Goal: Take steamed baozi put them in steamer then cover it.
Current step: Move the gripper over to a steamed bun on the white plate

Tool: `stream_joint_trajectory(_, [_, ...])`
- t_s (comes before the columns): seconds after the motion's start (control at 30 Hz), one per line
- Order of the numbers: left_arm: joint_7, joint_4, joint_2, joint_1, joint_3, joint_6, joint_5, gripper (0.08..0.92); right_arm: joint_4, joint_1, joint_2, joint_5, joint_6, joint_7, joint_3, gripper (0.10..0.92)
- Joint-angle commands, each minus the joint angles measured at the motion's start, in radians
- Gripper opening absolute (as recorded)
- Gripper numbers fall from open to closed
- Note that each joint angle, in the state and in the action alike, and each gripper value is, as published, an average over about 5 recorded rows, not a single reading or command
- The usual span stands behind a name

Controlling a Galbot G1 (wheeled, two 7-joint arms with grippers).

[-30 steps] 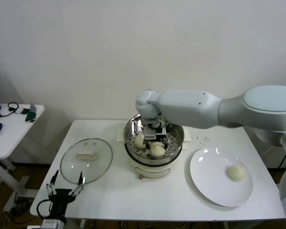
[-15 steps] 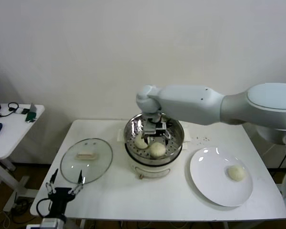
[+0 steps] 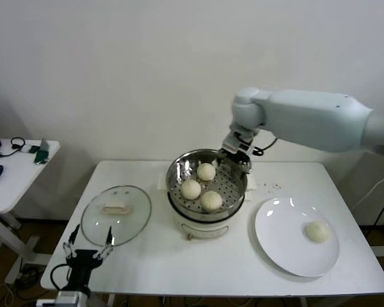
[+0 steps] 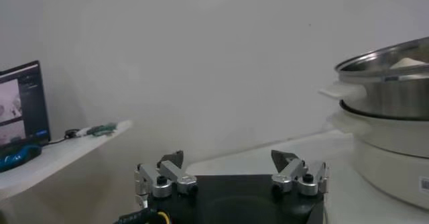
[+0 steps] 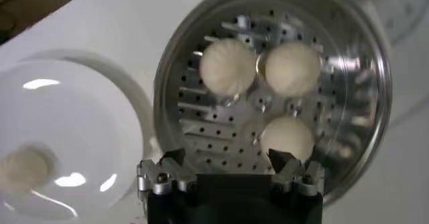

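Hovering above the steamer's (image 3: 207, 185) far rim mid-table, right tool (image 3: 237, 153) spread and empty; three baozi (image 3: 191, 188) sit inside. Last baozi (image 3: 317, 231) waits on the plate (image 3: 288, 252) near the table's right edge: approach from above, pinch gently. Left tool (image 3: 88, 251) spread, parked off the front-left corner. Lid (image 3: 115, 213) handle detail unclear.

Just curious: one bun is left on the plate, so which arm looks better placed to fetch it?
The right. Its open claw hovers over the steamer, beside the plate holding the last baozi. The left claw is parked on the near side of the lid.
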Motion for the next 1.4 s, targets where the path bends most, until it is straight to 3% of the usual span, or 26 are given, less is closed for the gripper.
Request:
stream_joint_trajectory(0.03, [0.0,-0.001,-0.005,0.003,0.001,-0.001,0.0,0.823,0.06,0.032,-0.303,0.137,-0.277,0.074,-0.086,0.823])
stream_joint_trajectory(0.53, [-0.002,-0.024,-0.027,0.014,-0.001,0.017,0.014,0.823,0.005,-0.437,-0.528,-0.135,-0.291,0.048,0.226,0.823])
stream_joint_trajectory(0.9, [-0.003,-0.014,-0.033,0.021,-0.008,0.015,0.019,0.823,-0.084,-0.652,-0.504,-0.258,-0.263,0.049,0.419,0.823])
stream_joint_trajectory(1.4, [-0.005,-0.003,-0.031,0.02,-0.015,0.011,0.013,0.823,-0.127,-0.706,-0.461,-0.301,-0.26,0.048,0.462,0.823])
